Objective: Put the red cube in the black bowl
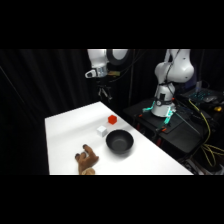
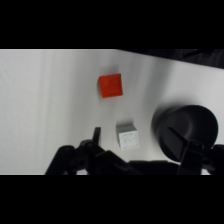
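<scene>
White table (image 1: 65, 130), red cube (image 1: 112, 119) near black bowl (image 1: 119, 142); raised pincer (image 1: 103, 93) apparently spread wide, empty.

Below me: a white cube (image 1: 102, 131) near the white table's (image 1: 65, 145) middle; away from me, a brown hand-shaped object (image 1: 87, 160) at its front edge.

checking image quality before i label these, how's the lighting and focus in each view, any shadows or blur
Side view: soft overall, the white table brightly lit against a dark backdrop; the red cube and black bowl read clearly, the brown hand-shaped object is blurry. Wrist view: the gripper linkage is a dark, unfocused silhouette; the bowl shows almost no inner detail; the white cube casts little shadow.
</scene>
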